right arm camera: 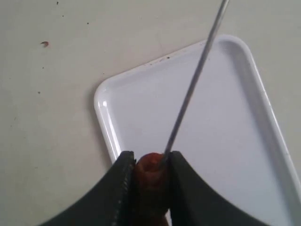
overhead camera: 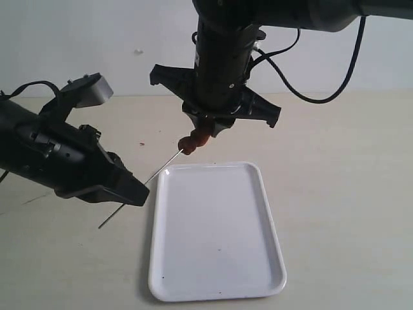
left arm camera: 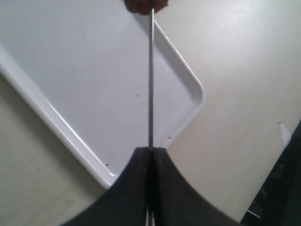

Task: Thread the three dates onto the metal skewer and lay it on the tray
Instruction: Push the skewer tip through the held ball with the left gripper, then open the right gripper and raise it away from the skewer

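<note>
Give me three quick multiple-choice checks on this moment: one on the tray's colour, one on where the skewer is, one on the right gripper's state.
1. What colour is the tray? A) white B) blue C) black
2. Where is the skewer? A) lying on the tray B) held in the air by the left gripper C) standing in a cup
3. What is the right gripper doing? A) wide open, empty B) closed on a date C) out of view

Answers: 1 A, its surface is glossy white. 2 B, the shut jaws clamp the rod above the tray. 3 B, a reddish-brown date sits between its fingers with the skewer entering it.
</note>
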Action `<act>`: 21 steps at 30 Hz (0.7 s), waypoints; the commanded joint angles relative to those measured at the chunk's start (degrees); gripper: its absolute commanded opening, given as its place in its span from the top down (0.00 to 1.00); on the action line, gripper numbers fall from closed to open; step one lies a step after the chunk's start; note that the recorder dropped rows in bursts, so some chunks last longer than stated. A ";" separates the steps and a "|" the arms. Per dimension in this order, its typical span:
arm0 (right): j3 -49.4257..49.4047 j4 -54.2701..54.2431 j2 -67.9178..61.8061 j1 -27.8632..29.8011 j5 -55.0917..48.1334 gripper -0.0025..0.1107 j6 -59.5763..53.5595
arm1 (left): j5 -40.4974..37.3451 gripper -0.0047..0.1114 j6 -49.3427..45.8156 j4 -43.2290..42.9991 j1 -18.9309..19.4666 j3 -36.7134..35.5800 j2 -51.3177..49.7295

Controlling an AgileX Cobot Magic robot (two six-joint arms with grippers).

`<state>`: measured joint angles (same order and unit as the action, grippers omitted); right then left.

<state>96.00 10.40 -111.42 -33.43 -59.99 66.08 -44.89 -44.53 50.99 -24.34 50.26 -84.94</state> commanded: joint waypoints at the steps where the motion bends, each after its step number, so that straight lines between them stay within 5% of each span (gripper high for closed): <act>1: 0.36 0.09 0.65 -0.24 -0.02 0.76 -0.50 | 0.67 0.96 -0.90 1.51 -0.26 0.70 0.05; 9: 0.36 -1.41 0.65 -0.24 -1.07 0.75 -7.68 | 0.67 0.96 -1.65 1.51 -0.26 0.70 0.05; 14: 0.36 -0.23 0.65 -0.24 -0.62 0.35 -7.55 | 0.56 0.96 -1.78 1.51 -0.26 0.70 0.05; 21: 0.36 1.14 0.75 -0.24 -1.03 0.32 -7.55 | 1.28 0.96 -1.77 1.64 -0.26 0.70 0.05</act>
<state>96.00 10.75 -111.42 -33.69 -60.28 58.99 -44.52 -46.00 51.46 -24.34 50.47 -84.94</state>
